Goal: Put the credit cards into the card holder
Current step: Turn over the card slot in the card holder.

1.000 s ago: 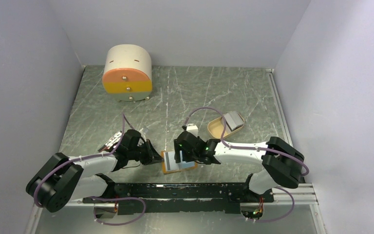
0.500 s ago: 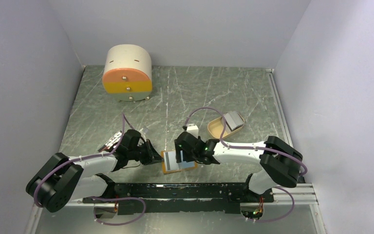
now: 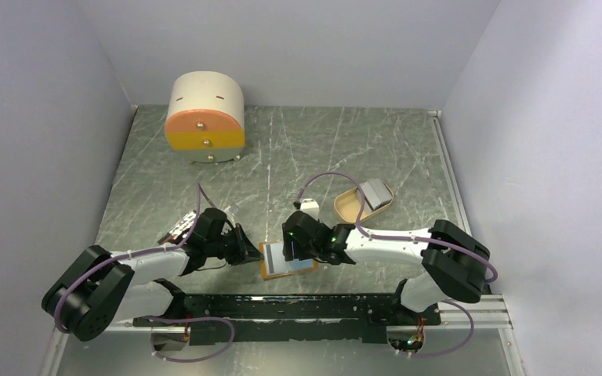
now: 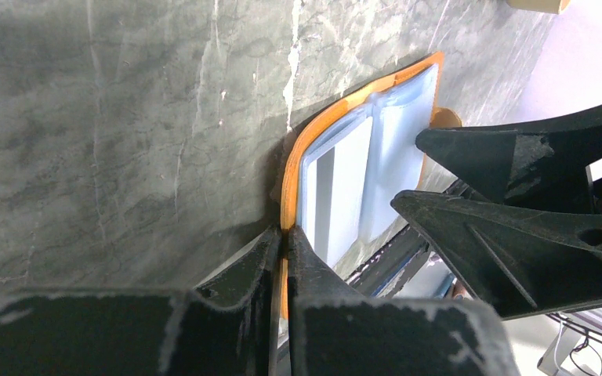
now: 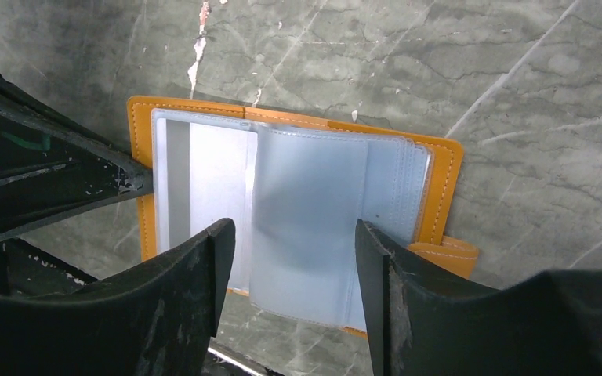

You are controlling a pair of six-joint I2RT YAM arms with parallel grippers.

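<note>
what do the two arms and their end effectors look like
Both the left arm and right arm have white links with black joints, and a purple cable loops along each. Green lights glow at the right wrist. The left end effector and right end effector have black, wedge-shaped, scuffed fingers.

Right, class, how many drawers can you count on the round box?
3: a pink upper drawer, a yellow middle drawer and a green lower drawer, stacked on the front of the box; none looks hidden.

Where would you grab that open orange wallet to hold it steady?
The wallet lies flat and open, so only its thin cover rim offers a grip. Come in low from the left side, where the left end effector is shut on that rim.
</note>
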